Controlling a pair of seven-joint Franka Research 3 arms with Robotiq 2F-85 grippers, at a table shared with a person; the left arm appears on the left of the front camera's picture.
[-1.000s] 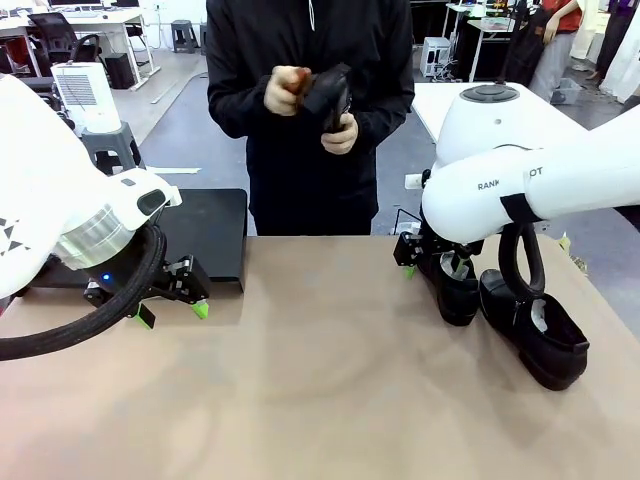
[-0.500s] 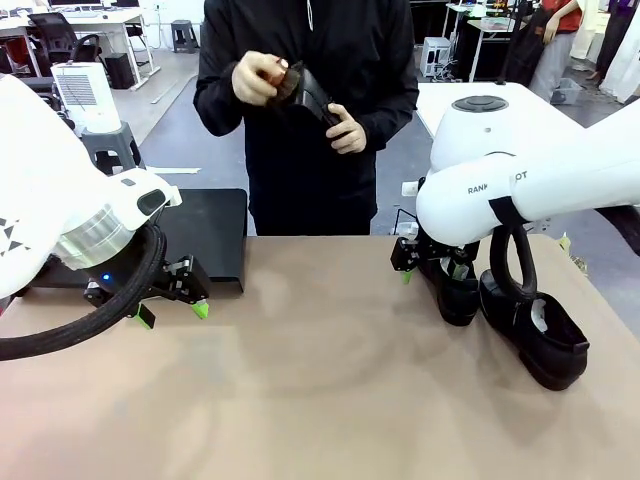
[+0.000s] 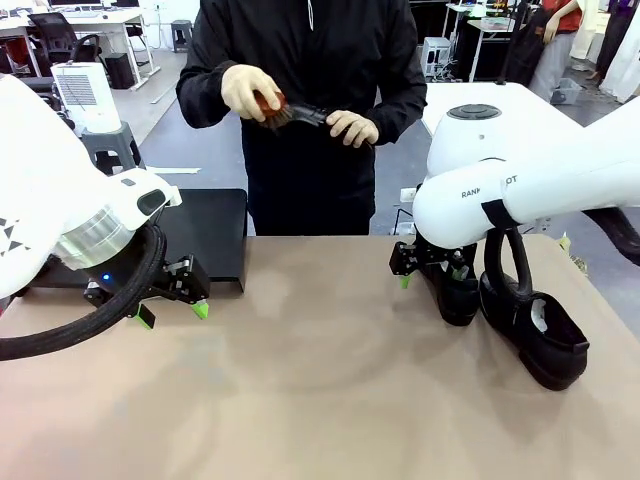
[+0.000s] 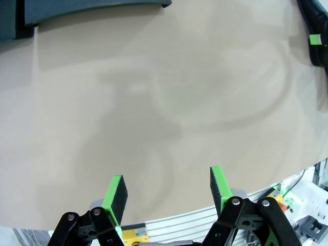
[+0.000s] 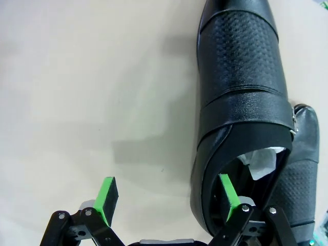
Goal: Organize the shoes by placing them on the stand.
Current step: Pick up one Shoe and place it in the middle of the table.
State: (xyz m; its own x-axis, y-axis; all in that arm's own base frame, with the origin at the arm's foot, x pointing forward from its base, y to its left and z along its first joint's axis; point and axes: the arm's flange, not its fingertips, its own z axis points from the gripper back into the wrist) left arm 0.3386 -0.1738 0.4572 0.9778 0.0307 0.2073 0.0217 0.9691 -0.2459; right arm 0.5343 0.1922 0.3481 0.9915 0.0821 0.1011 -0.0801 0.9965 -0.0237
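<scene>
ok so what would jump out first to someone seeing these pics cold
The right gripper stands open at the heel end of a black shoe, one pad over its opening, with a second shoe beside it on the table, right side. Across the table a person holds a dark shoe-like object. The left gripper hangs open by the black stand.

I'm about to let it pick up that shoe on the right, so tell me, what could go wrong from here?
The open right jaws seem to straddle just one side wall of the nearest shoe, so it may tip when lifted. The second shoe lies close beside it and could get nudged. The way to the stand passes near the person's hands, which hold another shoe.
</scene>
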